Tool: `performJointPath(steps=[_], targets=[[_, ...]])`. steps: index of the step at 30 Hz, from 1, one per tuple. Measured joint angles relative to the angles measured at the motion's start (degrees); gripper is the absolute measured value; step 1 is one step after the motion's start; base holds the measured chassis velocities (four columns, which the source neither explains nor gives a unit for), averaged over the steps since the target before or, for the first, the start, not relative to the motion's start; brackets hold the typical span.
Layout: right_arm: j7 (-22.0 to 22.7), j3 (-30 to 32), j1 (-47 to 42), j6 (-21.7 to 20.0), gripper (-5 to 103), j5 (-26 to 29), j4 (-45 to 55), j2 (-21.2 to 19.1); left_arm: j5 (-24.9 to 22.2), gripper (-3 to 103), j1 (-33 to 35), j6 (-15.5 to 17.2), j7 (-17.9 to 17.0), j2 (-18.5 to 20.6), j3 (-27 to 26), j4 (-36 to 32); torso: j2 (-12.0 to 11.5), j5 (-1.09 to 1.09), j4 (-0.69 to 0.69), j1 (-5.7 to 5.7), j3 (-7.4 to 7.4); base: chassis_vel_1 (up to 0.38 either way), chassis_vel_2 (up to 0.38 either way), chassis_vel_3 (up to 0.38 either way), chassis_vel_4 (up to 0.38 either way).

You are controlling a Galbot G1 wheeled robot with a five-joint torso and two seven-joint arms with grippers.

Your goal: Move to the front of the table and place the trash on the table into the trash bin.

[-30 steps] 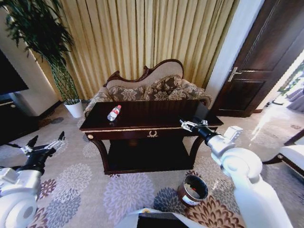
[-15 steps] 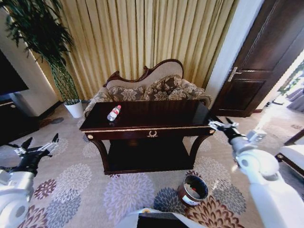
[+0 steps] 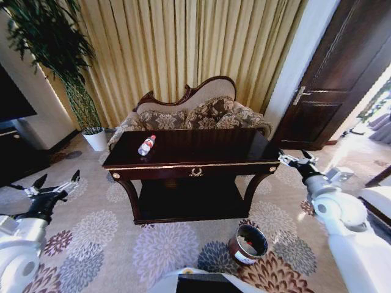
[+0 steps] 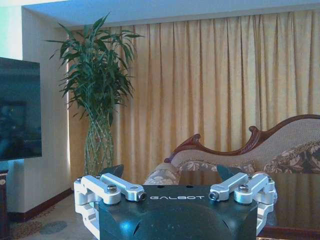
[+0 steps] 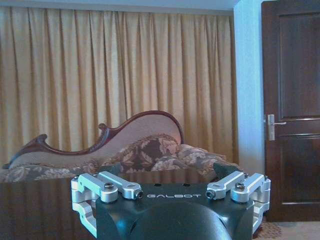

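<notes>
Swinging out to the side, the right tool has left the front of the tabletop and now hangs off its right corner, over the carpet. A second ago it was in front of the dark wood, close to the gold ornament. The left tool has hardly moved; it waits low on the left, well apart from the tabletop. Both tools have their fingers spread wide, and both hold nothing.

The room itself sits in the same place in the head view, so the robot does not seem to have driven closer. The move looks like clearing the arms out of the way, with no pick started yet.

One bottle lies on its side near the back left corner of the tabletop. It is clear, with a red cap and a red and white label. Only this one piece of trash can be counted; any small scraps are too small to tell on the shiny wood.

One bin stands on the carpet, in front of the tabletop and toward its right side, near the robot. It is round and dark, with a white label.
</notes>
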Motion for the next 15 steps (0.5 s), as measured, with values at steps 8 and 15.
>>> performJointPath(steps=[8, 15], targets=[[0.00, -2.88, 1.26, -1.43, 100, -2.30, 1.31, 1.87, 0.02, 100, -0.42, -0.02, 0.06, -0.20, -0.04, 0.09, 0.00, -0.01, 0.00, 0.00, 0.00, -0.029, 0.018, 0.021, -0.028], [0.00, -3.11, 1.40, -1.52, 100, -2.67, 1.50, 1.88, 0.09, 100, -0.60, -0.09, 0.15, -0.64, 0.30, 0.16, 0.00, -0.01, 0.00, -0.01, -0.01, -0.099, 0.083, 0.090, -0.090]])
